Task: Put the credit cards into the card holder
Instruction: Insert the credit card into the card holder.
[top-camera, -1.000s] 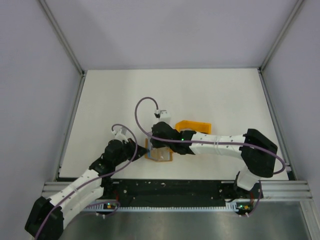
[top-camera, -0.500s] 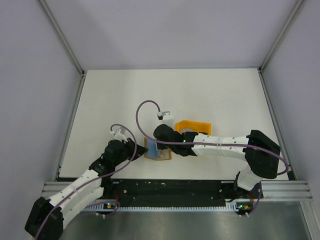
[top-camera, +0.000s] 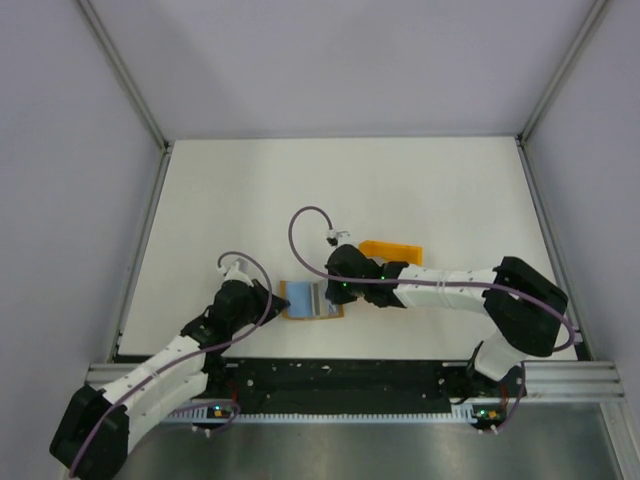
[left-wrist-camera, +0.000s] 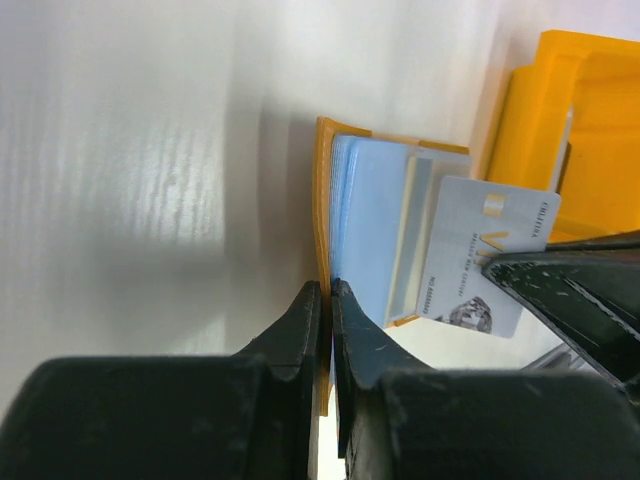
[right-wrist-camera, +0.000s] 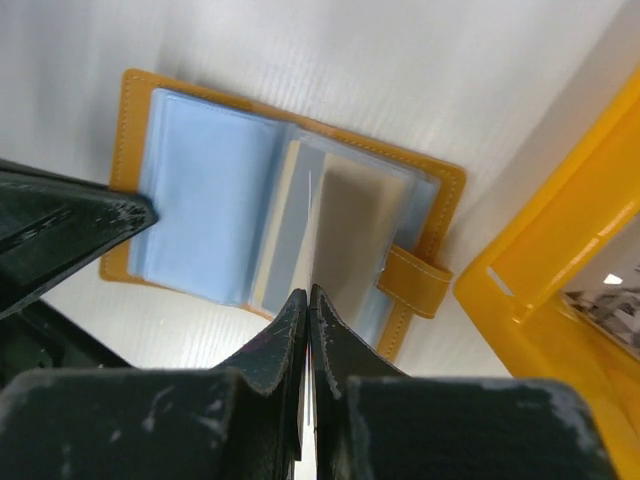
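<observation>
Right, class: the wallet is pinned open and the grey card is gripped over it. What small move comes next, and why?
Probably ease the right gripper down so the grey card slides, free edge first, into a pocket of the card holder. The card hangs edge-on over the open holder, not yet inside, while the left gripper pinches the holder's edge, steadying it.

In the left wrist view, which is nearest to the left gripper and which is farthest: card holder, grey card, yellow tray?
1. card holder, pinched in the left gripper.
2. grey card, to its right.
3. yellow tray, upper right corner.
</observation>
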